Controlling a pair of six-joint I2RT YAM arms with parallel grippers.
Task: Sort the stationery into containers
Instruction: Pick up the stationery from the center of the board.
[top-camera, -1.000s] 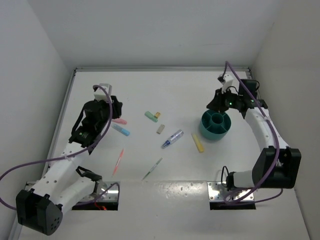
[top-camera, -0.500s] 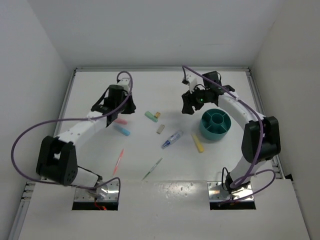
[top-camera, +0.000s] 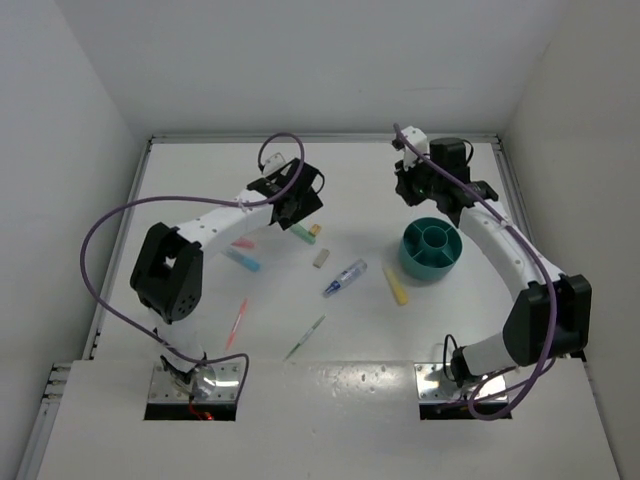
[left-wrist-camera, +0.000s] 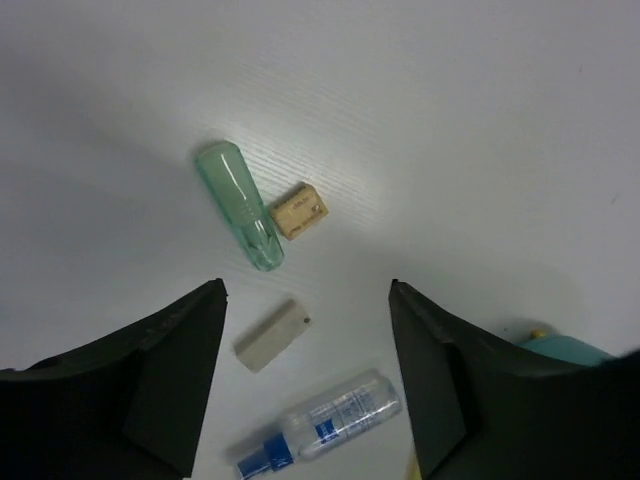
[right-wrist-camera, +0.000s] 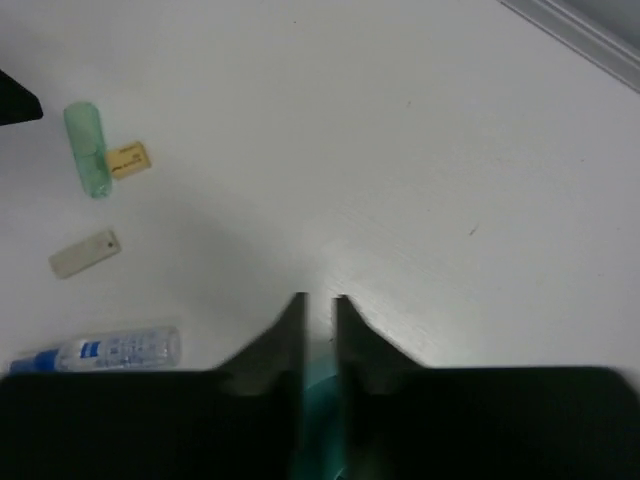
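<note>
Top external shows the left gripper (left-wrist-camera: 306, 287) has swung in from the table's left edge and popped wide open, empty, right above the green marker (left-wrist-camera: 238, 205). Right gripper (right-wrist-camera: 320, 300) has backed off to the far side of the teal cup (top-camera: 430, 272), jaws slightly apart, holding nothing. Marker's glossy see-through plastic with rounded ends; the yellow eraser (left-wrist-camera: 300, 210) just beside it is a matte little block.
</note>
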